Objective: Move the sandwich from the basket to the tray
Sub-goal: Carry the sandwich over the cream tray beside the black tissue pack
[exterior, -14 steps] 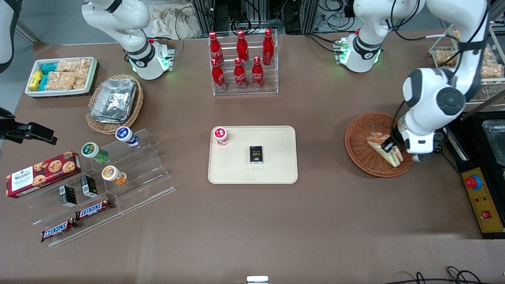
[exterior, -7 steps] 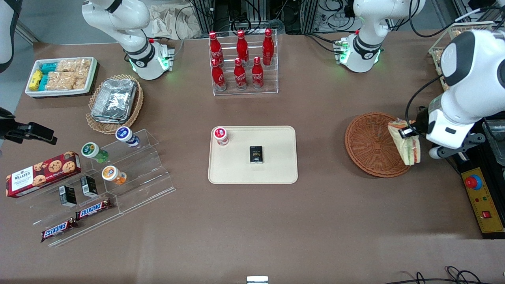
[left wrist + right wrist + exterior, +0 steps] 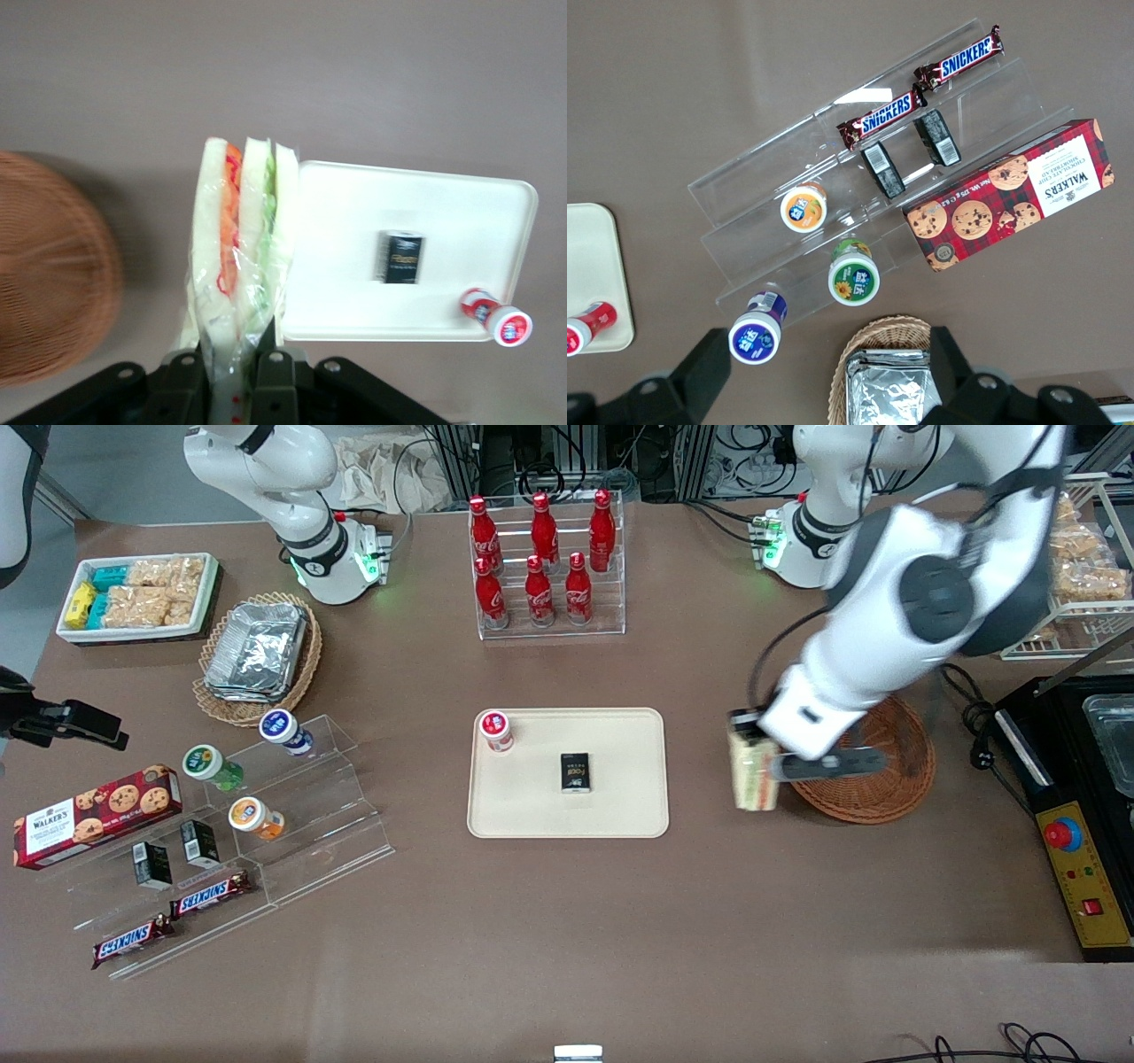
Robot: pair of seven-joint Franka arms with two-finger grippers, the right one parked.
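Gripper (image 3: 760,755) clamps our sandwich (image 3: 752,772) above the table between basket (image 3: 886,779) and tray (image 3: 620,815); we risk its slick wrap slipping mid-carry.

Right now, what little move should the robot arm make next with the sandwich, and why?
Probably carry it sideways toward the tray. The gripper is shut on the sandwich, held up between the basket and the tray, not yet over it. The tray's bare part beside the small black box looks like room to set it down.
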